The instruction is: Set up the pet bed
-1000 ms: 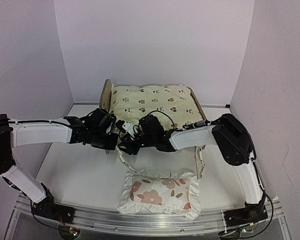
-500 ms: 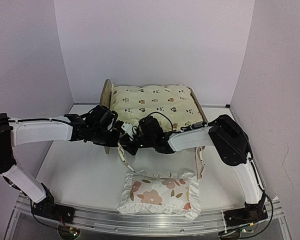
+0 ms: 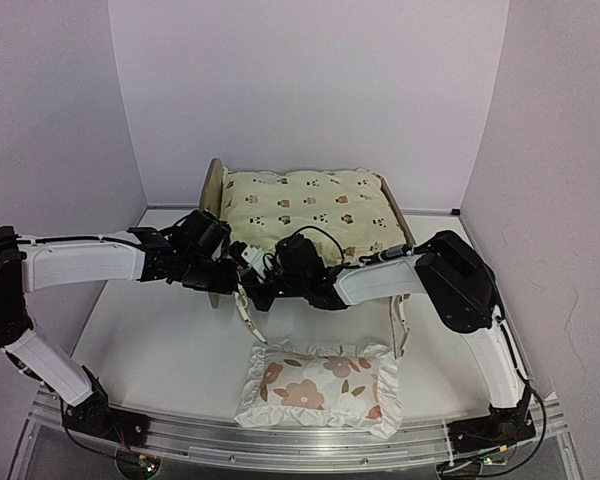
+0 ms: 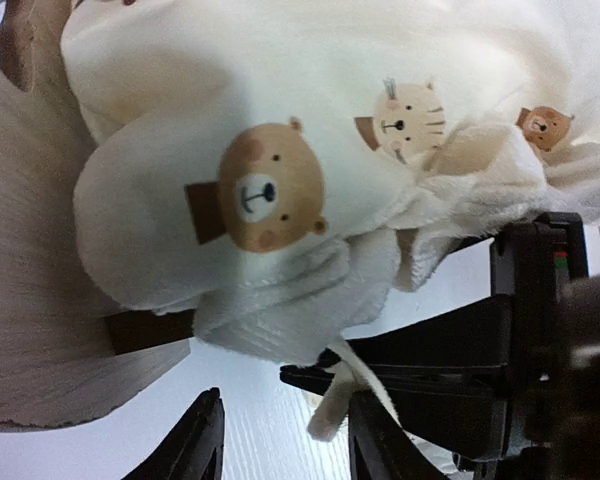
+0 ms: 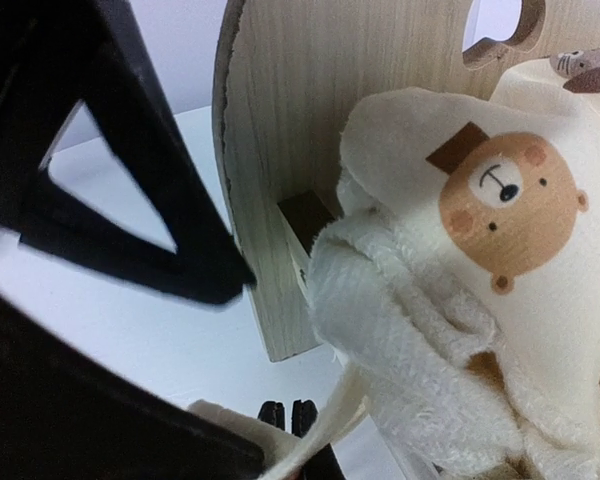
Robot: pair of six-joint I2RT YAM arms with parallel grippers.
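Observation:
The pet bed (image 3: 213, 190) stands at the back middle, a light-wood frame (image 5: 300, 120) carrying a cream cushion (image 3: 310, 210) printed with animals. Both grippers meet at the cushion's near left corner (image 4: 260, 150). My left gripper (image 4: 285, 445) is open, and the loose end of a cream tie string (image 4: 335, 410) hangs between its fingers, close to the right one. My right gripper (image 5: 288, 412) is shut on that string (image 5: 330, 420) just under the corner; its black tips (image 4: 300, 375) cross the left wrist view. In the top view the string (image 3: 245, 315) dangles below both grippers.
A white ruffled pillow (image 3: 320, 385) with red-brown flowers lies on the table near the front edge. The bed's low wooden end (image 3: 400, 320) sits under the right arm. Walls close in the back and both sides.
My left gripper has opened and let go of the tie string. My right gripper has shut on the string and shifted slightly left.

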